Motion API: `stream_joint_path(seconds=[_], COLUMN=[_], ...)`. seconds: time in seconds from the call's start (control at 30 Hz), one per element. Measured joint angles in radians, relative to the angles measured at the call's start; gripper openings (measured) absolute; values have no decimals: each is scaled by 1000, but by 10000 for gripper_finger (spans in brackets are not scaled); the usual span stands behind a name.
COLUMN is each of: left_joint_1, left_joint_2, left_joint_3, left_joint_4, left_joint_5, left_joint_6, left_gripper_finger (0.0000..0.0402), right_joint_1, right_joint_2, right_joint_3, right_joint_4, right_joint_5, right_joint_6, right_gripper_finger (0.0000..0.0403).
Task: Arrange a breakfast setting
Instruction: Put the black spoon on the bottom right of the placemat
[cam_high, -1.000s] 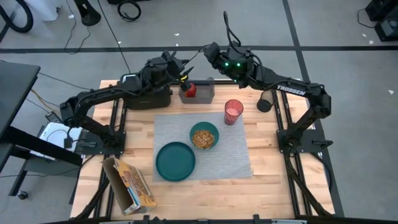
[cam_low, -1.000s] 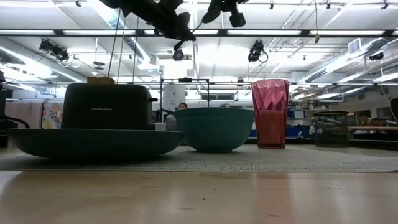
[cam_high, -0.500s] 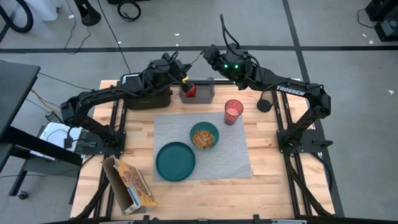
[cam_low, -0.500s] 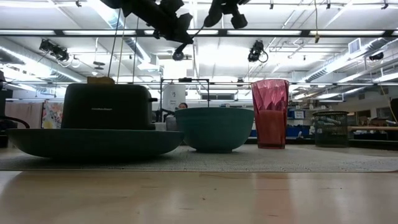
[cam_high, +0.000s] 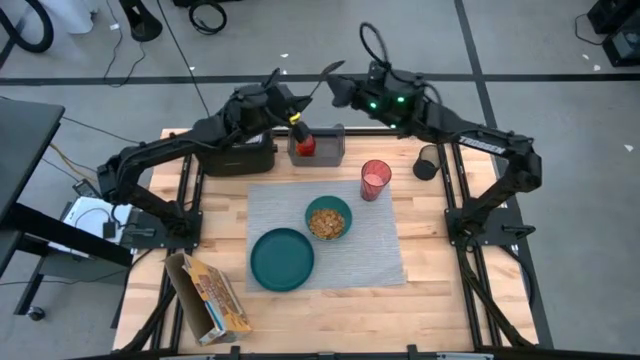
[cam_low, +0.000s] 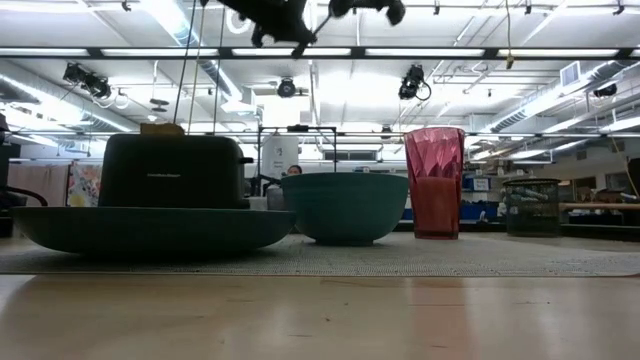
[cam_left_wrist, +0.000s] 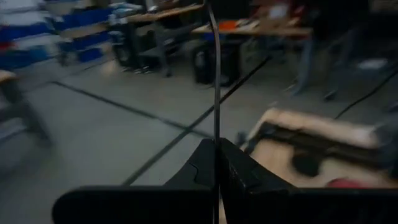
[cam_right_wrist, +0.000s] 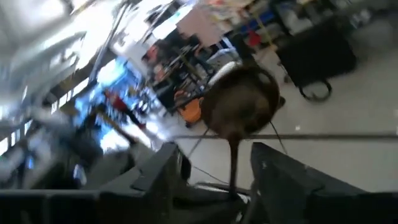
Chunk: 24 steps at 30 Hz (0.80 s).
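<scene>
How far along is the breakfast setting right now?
Done: plate, bowl and cup sit on the placemat. In hand: the left gripper pinches the spoon in the air, right gripper close by. Left: laying the spoon down; the red fruit lies in the tray.

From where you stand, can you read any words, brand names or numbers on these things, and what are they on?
On the right arm: white lettering, "TROSSEN".
On the front of the toaster: a small pale word, too small to read.
On the cereal box: coloured print, unreadable.
Nothing else bears readable text.
</scene>
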<state>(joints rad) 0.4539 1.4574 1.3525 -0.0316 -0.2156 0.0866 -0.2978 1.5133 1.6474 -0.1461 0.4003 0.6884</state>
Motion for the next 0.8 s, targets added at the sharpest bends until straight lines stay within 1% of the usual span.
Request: stream_joint_path(seconds=[0.07,0.13,0.23,0.33,0.4,0.47,0.53,0.63,0.7,0.8], left_joint_1=[14,31,39,21,-2,-25,-49,-81,-100,-113], left_joint_2=[0,-1,0,11,24,40,57,64,64,63], left_joint_3=[42,67,68,68,68,67,67,67,67,67], left_joint_4=[-19,-11,43,104,145,178,235,310,361,443], left_joint_5=[80,177,276,322,327,342,383,424,443,498], left_joint_6=[-75,-191,-342,-419,-432,-442,-455,-520,-544,-598], left_gripper_finger=[10,10,10,10,10,9,9,9,9,9], right_joint_1=[15,31,56,89,112,133,156,191,216,245], right_joint_2=[-32,-66,-109,-128,-126,-118,-109,-111,-135,-180], right_joint_3=[0,0,0,0,0,-1,-2,-6,-6,-4], right_joint_4=[-34,-88,-191,-296,-339,-352,-352,-344,-341,-321], right_joint_5=[-17,-25,18,94,117,112,104,93,93,108], right_joint_6=[-98,-169,-184,-167,-164,-212,-288,-354,-392,-449], right_gripper_finger=[227,241,251,250,248,248,248,247,247,247])
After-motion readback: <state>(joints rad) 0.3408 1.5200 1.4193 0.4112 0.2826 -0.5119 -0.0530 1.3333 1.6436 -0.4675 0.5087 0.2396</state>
